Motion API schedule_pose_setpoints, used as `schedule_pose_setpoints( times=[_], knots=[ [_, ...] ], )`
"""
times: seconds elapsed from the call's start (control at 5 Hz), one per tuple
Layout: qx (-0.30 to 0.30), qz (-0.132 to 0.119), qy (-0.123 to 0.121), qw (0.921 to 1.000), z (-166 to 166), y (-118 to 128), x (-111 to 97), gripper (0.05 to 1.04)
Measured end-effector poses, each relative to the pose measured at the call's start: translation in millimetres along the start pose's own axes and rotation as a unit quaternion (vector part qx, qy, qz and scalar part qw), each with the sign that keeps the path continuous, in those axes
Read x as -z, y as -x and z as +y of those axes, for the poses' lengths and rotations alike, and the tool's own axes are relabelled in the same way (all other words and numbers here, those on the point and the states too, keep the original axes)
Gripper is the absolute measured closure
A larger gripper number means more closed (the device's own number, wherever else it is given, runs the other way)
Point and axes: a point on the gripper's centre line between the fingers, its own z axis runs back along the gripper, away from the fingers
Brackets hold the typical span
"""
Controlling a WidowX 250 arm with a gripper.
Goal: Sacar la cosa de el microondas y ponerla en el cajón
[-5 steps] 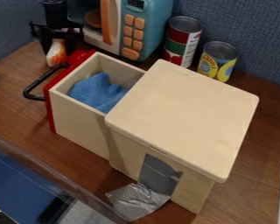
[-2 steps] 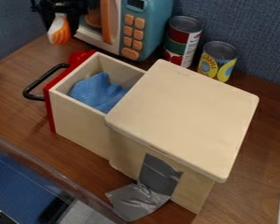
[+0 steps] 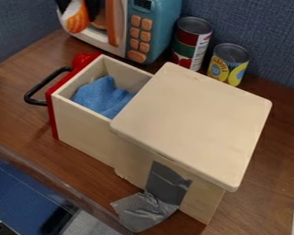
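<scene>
The orange-and-white toy (image 3: pixel 76 19) is up at the top left, by the open side of the toy microwave (image 3: pixel 157 27), with the black gripper (image 3: pixel 77 6) clamped on it. Nearer the camera on the brown wooden table (image 3: pixel 24 119), the pulled-out drawer (image 3: pixel 82 124) of a pale wooden box (image 3: pixel 192 119) holds a blue cloth (image 3: pixel 103 97); two cans (image 3: pixel 191 43) stand behind the box, and blue-grey fabric panels (image 3: pixel 260 27) wall the table's back and left.
</scene>
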Motion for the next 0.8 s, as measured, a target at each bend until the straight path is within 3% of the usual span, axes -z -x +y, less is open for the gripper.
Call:
schedule_pose_setpoints(
  times=[0.2, 0.4, 0.8],
  knots=[
    [0.032, 0.002, 0.026, 0.9991, -29, 22, -16, 0.467],
    [0.068, 0.014, 0.036, 0.9969, -51, 48, -17, 0.467],
    [0.095, 0.041, 0.018, 0.9945, -52, 87, 7, 0.467]
  ],
)
